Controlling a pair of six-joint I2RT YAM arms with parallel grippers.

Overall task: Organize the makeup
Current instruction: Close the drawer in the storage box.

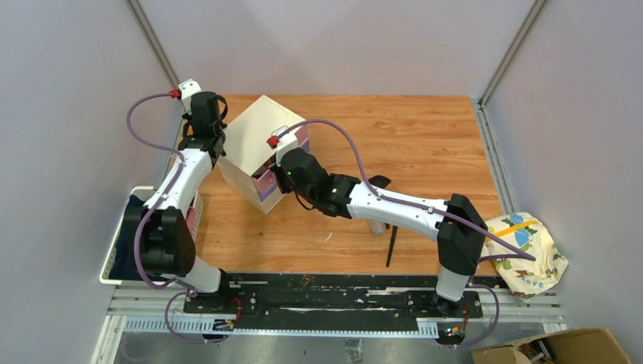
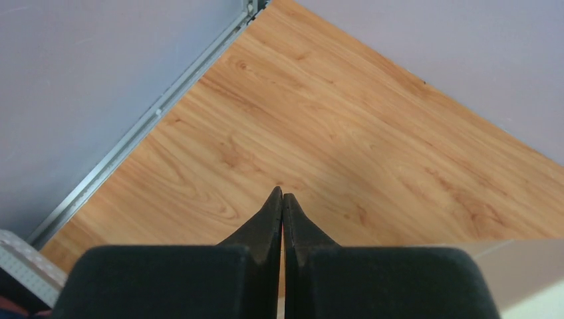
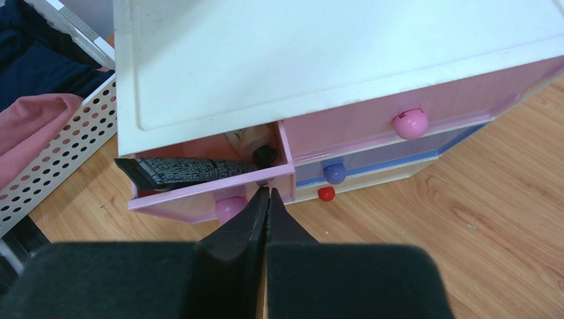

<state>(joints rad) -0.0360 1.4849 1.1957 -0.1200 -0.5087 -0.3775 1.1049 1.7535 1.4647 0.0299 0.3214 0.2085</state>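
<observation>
The cream box [image 1: 254, 136] with pink and purple drawers stands at the back left of the wooden table. Its upper left pink drawer [image 3: 213, 185] is pulled out. Inside lie a black textured tube [image 3: 179, 169] and a pale bottle [image 3: 241, 139], partly hidden under the lid. My right gripper [image 3: 268, 193] is shut and empty, its tips at the drawer's front beside the pink knob [image 3: 229, 207]. A slim black-handled brush [image 1: 392, 246] and a small pale item [image 1: 377, 226] lie on the table under the right arm. My left gripper [image 2: 282, 194] is shut and empty above bare wood behind the box.
A white perforated basket [image 1: 115, 250] with dark and pink cloth sits off the table's left edge. A patterned cloth bundle [image 1: 531, 254] lies at the right edge, with a cardboard box [image 1: 561, 349] below it. Grey walls close the table on three sides.
</observation>
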